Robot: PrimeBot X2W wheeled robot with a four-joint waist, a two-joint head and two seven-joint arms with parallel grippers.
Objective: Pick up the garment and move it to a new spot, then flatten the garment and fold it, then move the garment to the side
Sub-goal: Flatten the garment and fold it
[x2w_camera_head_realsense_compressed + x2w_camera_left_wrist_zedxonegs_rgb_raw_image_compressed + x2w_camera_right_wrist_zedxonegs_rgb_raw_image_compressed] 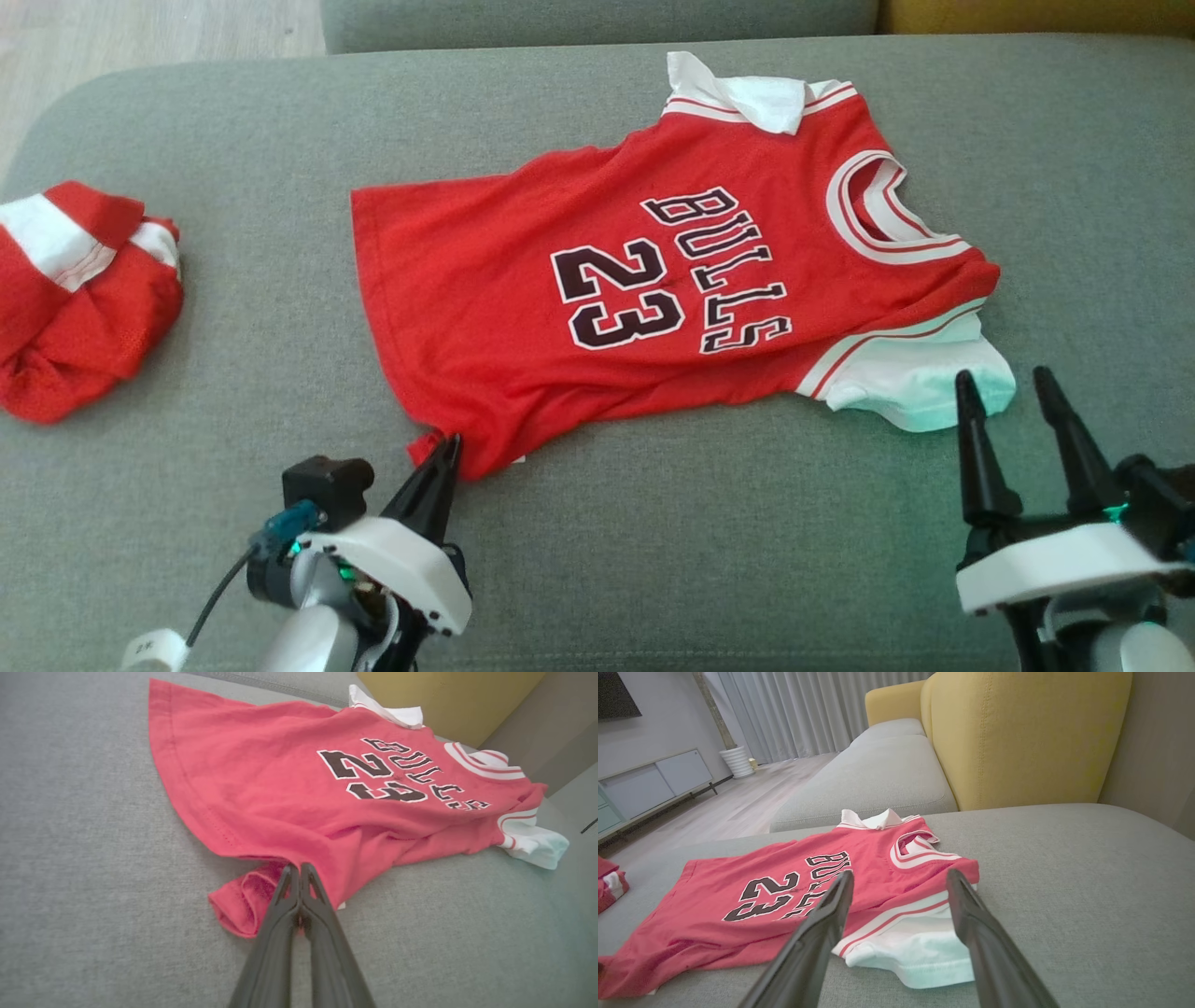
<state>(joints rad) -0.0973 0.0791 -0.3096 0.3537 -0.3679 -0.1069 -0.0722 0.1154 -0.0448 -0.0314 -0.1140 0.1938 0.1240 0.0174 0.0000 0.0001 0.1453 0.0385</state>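
The red Bulls jersey (607, 280) lies face up, mostly spread, on the grey sofa cushion (653, 560). The left gripper (448, 457) is pinched tight on its near hem corner, where the cloth curls under. The right gripper (1005, 383) stands apart just beside the white sleeve, holding nothing.

Risks: the left gripper's bite looks shallow, so a pull may slip the hem free. A one-sided lift would drag and bunch the jersey.

Count: one jersey, one bundled red-and-white garment (84, 299) well apart to the left, two grippers.
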